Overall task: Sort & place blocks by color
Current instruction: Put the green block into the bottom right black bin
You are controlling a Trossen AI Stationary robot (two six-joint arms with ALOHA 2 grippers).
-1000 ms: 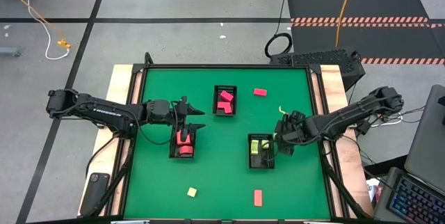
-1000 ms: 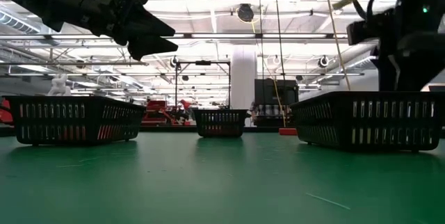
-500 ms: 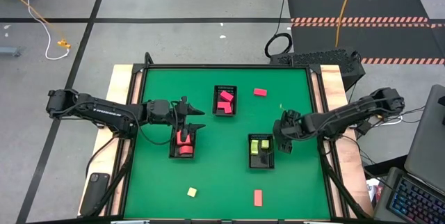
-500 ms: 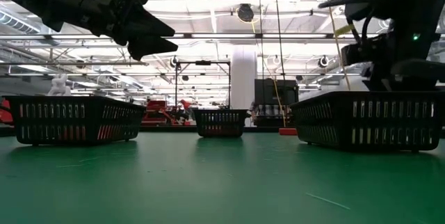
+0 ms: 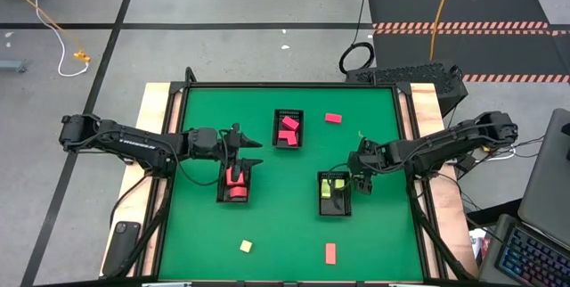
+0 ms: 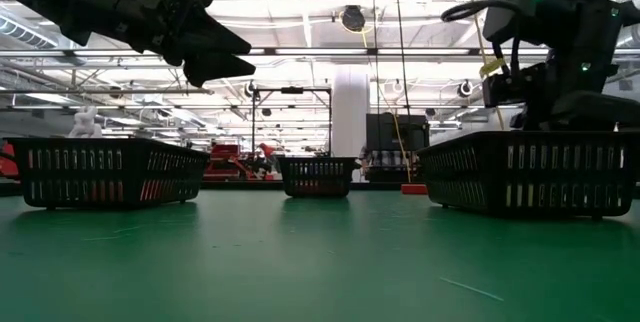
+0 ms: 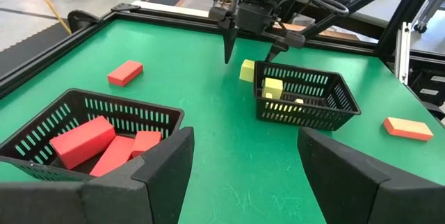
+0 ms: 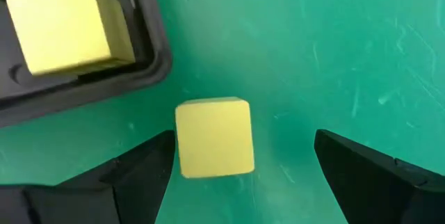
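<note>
A pale yellow cube lies on the green desk just outside the yellow tray at two o'clock, bracketed – untouched – by the right gripper, fingers spread; light, stiff, flat-faced, it is judged best pinched across opposite faces – the left gripper, half-spread and empty, hangs above the salmon tray.

The right gripper has swung toward the yellow tray, above a loose yellow cube.
</note>
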